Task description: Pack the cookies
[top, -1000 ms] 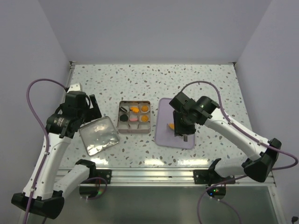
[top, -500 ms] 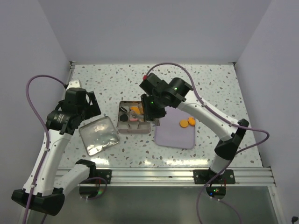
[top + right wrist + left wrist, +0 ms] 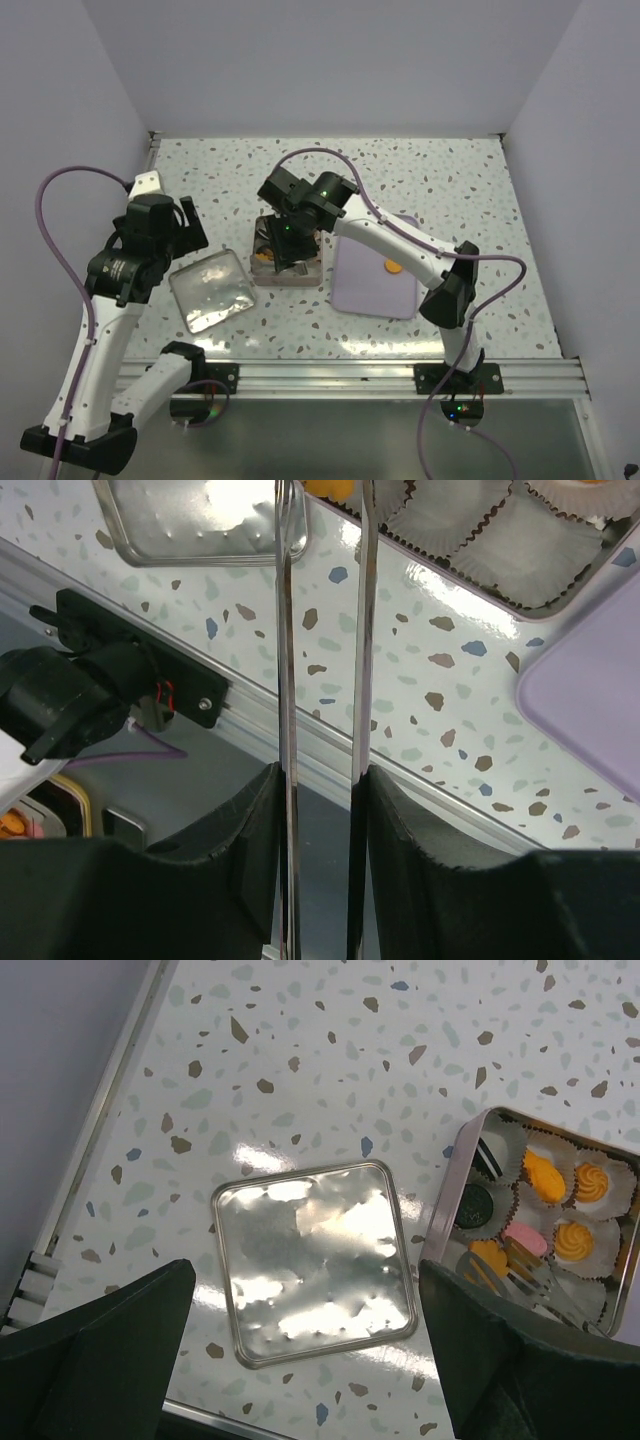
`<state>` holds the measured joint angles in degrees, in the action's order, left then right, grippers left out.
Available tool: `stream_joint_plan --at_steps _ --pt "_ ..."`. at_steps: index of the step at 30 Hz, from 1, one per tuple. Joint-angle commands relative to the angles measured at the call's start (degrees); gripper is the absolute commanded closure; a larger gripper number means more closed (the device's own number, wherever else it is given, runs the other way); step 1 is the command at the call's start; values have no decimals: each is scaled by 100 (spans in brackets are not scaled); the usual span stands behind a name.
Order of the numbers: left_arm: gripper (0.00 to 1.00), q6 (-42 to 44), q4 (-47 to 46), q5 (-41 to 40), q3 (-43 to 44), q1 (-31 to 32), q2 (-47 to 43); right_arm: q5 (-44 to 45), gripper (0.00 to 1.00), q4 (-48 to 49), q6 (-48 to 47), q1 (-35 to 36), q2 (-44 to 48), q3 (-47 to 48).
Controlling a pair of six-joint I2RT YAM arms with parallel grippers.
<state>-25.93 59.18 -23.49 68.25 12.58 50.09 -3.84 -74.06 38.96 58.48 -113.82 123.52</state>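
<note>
So right gripper clamps tweezers to reach cookies into the tin; left gripper hovers open over the lid, likely for closing.

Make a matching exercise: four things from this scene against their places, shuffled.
1 lid
2 pink cookie
3 mat
4 tongs

A in the tin
B held in the right tool
C on the table, left of the tin
D on the table, right of the tin

Pairs: 1-C, 2-A, 3-D, 4-B
</note>
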Motion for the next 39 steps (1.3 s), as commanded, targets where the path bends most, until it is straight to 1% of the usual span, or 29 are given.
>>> stream_joint_plan --at_steps 1,6,7,10,12,20,26,29,30,31,32,33,34,35,36,37,39 --pt "0 211 -213 -227 5 34 -183 -117 64 225 -82 14 18 102" --pt "0 212 -345 133 -48 43 -315 -126 62 278 -82 14 -35 14" --pt "0 220 -337 151 -48 43 -315 -109 59 287 -82 14 -44 -21" --pt "0 246 -337 186 -40 43 -306 -38 54 261 -99 15 -79 -65" --pt "0 255 -337 230 -31 43 -306 -12 52 261 -108 14 -97 -83" --pt "0 282 -302 239 -13 43 -315 111 52 103 -134 14 -61 128" --pt "0 317 -310 266 22 43 -298 375 52 -240 -143 -90 219 462" --pt "0 369 -328 292 57 87 -245 559 52 -223 -99 -354 763 50" --pt "0 378 -328 318 101 96 -219 585 52 -170 -108 -450 930 -334" --pt "0 396 -328 353 127 104 -192 638 52 -144 -99 -556 1323 -564" --pt "0 405 -337 423 136 131 -149 656 52 -109 -108 -818 1519 -1045" --pt "0 414 -354 450 162 140 -131 673 52 -56 -117 -960 1712 -1293" --pt "0 431 -372 467 171 148 -113 700 52 -47 -134 -1092 2097 -1531" --pt "0 431 -381 476 180 166 -87 770 52 -47 -186 -1345 2249 -1751" --pt "0 457 -424 476 189 183 -69 823 52 -82 -222 -1444 2415 -2136" --pt "0 466 -425 468 189 201 -43 867 52 -117 -240 -1619 2548 -2305" --pt "0 492 -459 415 241 262 45 972 52 -187 -275 -1717 2882 -2771"
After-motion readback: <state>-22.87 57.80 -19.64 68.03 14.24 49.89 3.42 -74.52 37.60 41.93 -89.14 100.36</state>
